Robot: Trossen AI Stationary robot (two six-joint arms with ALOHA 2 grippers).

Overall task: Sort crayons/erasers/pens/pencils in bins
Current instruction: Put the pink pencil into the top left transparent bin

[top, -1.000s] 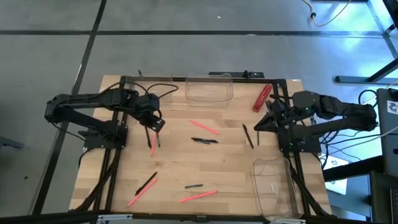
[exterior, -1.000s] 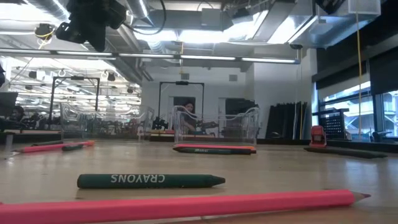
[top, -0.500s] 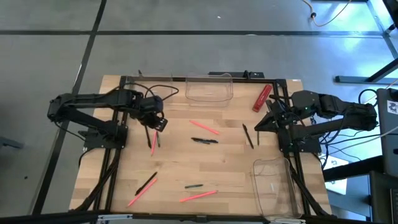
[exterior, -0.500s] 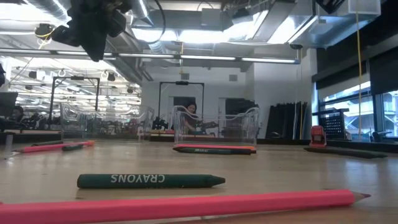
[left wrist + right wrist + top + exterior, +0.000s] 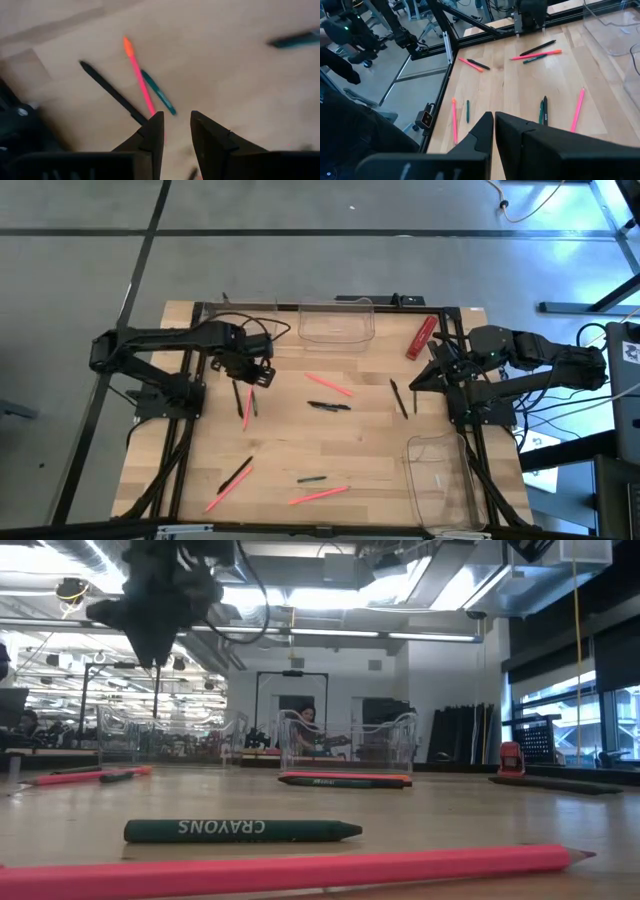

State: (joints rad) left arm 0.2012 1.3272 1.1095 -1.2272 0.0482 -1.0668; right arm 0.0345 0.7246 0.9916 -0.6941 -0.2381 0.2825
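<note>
My left gripper [image 5: 256,374] hangs above the table's far left part, open by a narrow gap and empty; it also shows in the low view [image 5: 156,652]. Just below it lie a black pen [image 5: 111,92], a pink pencil [image 5: 140,82] and a green crayon [image 5: 158,92], side by side on the wood. The same pen shows in the high view [image 5: 238,395]. My right gripper [image 5: 494,122] is shut and empty, held above the table's right side [image 5: 432,370]. More black pens lie at mid right [image 5: 399,398] and near left [image 5: 236,475]. Clear bins stand at the far edge [image 5: 337,322] and near right [image 5: 440,478].
A red stapler [image 5: 421,337] lies at the far right. Pink pencils [image 5: 328,385] [image 5: 320,496] and dark crayons [image 5: 330,406] [image 5: 311,479] are scattered over the middle and near side. Black frame rails [image 5: 190,360] run along both sides. A person shows in the room beyond [image 5: 303,720].
My left gripper has moved down toward the table and a little toward its right edge, coming over the black pen, pink pencil and green crayon at far left. No object has moved.
</note>
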